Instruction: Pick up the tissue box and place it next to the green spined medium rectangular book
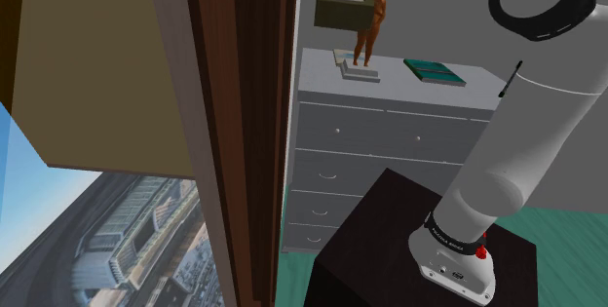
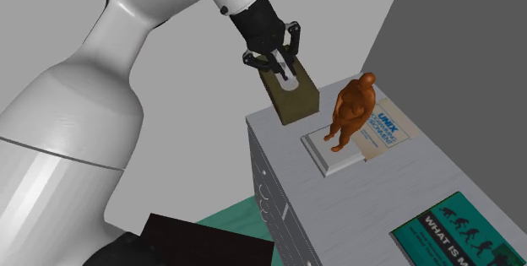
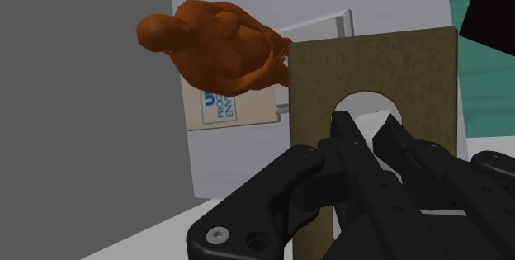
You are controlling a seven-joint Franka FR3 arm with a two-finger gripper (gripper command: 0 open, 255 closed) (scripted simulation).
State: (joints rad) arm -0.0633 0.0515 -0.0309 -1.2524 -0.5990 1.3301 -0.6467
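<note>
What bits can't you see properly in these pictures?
- The green book: second exterior view, the bottom edge cuts it off.
- Words on the pale book: wrist view, the orange figurine covers some.
- Lower part of the tissue box: wrist view, the gripper covers it.

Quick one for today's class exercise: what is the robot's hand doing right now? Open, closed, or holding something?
Hand: closed on the olive tissue box, holding it in the air above the grey dresser.
</note>
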